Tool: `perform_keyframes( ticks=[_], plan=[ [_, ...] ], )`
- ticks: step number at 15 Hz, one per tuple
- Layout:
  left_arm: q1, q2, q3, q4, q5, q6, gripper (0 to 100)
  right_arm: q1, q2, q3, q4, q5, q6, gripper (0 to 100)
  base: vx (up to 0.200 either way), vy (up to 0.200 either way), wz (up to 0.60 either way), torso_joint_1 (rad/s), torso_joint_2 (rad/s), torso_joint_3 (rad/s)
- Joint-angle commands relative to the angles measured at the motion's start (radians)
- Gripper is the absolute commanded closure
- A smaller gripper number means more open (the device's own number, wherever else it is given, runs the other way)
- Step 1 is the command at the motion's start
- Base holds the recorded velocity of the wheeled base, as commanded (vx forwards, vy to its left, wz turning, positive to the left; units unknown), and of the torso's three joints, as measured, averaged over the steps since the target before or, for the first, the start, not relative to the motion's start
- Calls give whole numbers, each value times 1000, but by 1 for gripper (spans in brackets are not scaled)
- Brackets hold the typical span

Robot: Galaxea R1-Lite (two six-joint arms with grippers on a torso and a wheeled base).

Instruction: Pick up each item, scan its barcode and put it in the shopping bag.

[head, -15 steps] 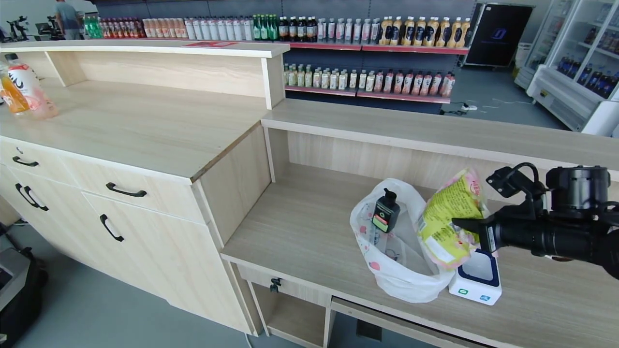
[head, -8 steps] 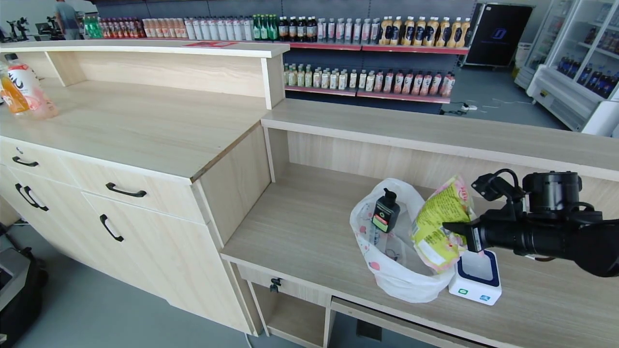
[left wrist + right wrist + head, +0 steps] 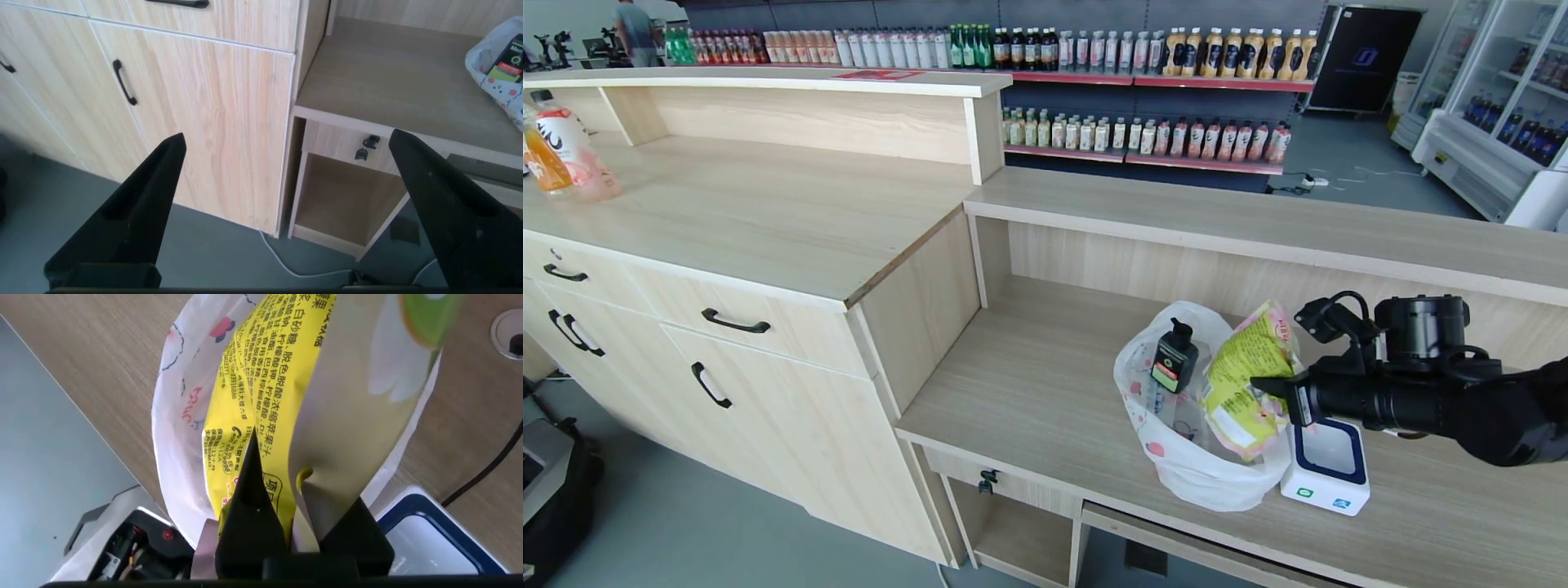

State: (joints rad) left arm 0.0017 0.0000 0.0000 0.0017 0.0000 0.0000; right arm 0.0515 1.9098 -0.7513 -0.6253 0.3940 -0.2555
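Observation:
My right gripper (image 3: pixel 1272 389) is shut on a yellow-green snack bag (image 3: pixel 1245 377), holding it over the open mouth of the white shopping bag (image 3: pixel 1184 457) on the lower counter. The snack bag's lower end dips into the shopping bag. Up close, the fingers (image 3: pixel 255 498) pinch the snack bag (image 3: pixel 286 392) above the white shopping bag (image 3: pixel 184 408). A dark pump bottle (image 3: pixel 1174 357) stands inside the shopping bag. The white and blue barcode scanner (image 3: pixel 1327 467) sits on the counter just right of the bag. My left gripper (image 3: pixel 286 204) hangs open over the floor beside the cabinet, holding nothing.
Two drink bottles (image 3: pixel 560 151) stand at the far left of the raised counter (image 3: pixel 768 212). A ledge (image 3: pixel 1258 220) runs behind the lower counter. Cabinet doors with black handles (image 3: pixel 122 77) stand left of it. Shelves of bottles (image 3: pixel 1143 90) line the back.
My right gripper has carried the snack bag left and down, from above the scanner to over the shopping bag's mouth, with its lower end now inside.

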Motion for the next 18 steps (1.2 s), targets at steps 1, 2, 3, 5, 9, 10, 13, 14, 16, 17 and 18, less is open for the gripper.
perform_keyframes(
  ticks=[1,2,3,5,9,10,13,14,16,17,18],
  plan=[
    [0,2,0,0,0,0,0,4,25,-3,-1,2,-4,100,0,0,0,0,0,0],
    [0,2,0,0,0,0,0,4,37,4,-1,2,-8,100,0,0,0,0,0,0],
    [0,2,0,0,0,0,0,2,45,10,-1,2,-11,100,0,0,0,0,0,0],
    [0,2,0,0,0,0,0,-1,68,10,-11,2,-13,100,0,0,0,0,0,0],
    [0,2,0,0,0,0,0,-1,104,16,-54,2,-97,100,0,0,0,0,0,0],
    [0,2,0,0,0,0,0,-1,109,20,-56,2,-119,100,0,0,0,0,0,0],
    [0,2,0,0,0,0,0,-1,121,26,-74,2,-163,100,0,0,0,0,0,0],
    [0,2,0,0,0,0,0,1,121,26,-74,2,-163,100,0,0,0,0,0,0],
    [0,2,0,0,0,0,0,2,123,24,-74,2,-162,100,0,0,0,0,0,0],
    [0,2,0,0,0,0,0,2,124,24,-80,2,-162,100,0,0,0,0,0,0],
    [0,2,0,0,0,0,0,1,129,23,-83,2,-160,100,0,0,0,0,0,0]
  ],
)
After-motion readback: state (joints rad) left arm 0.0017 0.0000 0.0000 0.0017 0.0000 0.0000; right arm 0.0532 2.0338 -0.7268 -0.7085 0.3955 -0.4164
